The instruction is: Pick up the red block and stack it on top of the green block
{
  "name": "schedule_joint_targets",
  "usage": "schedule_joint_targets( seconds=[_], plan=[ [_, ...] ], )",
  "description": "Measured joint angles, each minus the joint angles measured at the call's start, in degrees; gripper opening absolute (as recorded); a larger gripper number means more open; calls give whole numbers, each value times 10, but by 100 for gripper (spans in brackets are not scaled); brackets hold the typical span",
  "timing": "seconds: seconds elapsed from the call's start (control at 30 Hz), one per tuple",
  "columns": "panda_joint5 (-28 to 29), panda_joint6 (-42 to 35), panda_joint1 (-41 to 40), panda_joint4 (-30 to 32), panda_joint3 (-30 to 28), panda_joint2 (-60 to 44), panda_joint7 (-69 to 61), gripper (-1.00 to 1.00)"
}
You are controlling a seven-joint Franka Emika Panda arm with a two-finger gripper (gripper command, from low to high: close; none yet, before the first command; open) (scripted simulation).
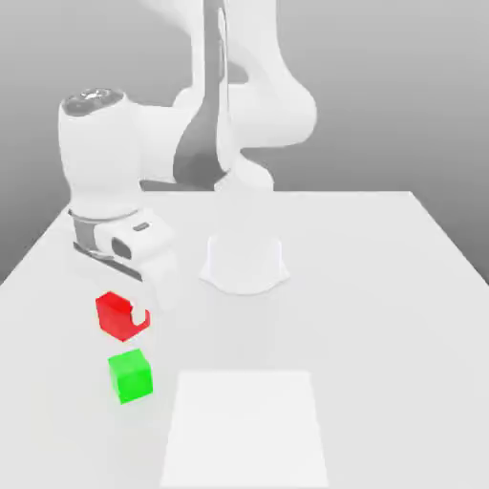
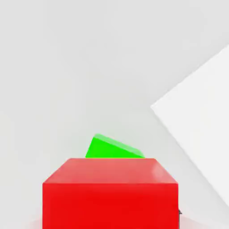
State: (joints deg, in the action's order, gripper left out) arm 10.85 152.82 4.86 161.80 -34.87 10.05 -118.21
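Note:
The red block [image 1: 116, 313] sits between the fingers of my gripper [image 1: 130, 316], which is shut on it; one white finger [image 1: 143, 316] covers part of its side. The green block [image 1: 131, 374] rests on the white table just in front of and below the red one in the exterior view, a small gap apart. Whether the red block is off the table I cannot tell. In the hand view the red block [image 2: 110, 192] is very close and hides the near part of the green block [image 2: 112, 148] behind it.
A paler white square patch [image 1: 246, 430] lies on the table [image 1: 382, 287] to the exterior view's right of the green block, and it appears in the hand view [image 2: 201, 134] too. The arm's round base [image 1: 244, 263] stands mid-table behind the blocks.

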Motion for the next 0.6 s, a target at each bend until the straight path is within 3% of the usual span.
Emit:
schedule_joint_targets(
  seconds=[0.3,0.57,0.6],
  plan=[
    [-98,52,40,-6,-15,-62,-71,-100],
    [-229,122,45,-3,8,-146,-165,-100],
    [-245,130,40,-3,16,-155,-176,100]
  ],
)
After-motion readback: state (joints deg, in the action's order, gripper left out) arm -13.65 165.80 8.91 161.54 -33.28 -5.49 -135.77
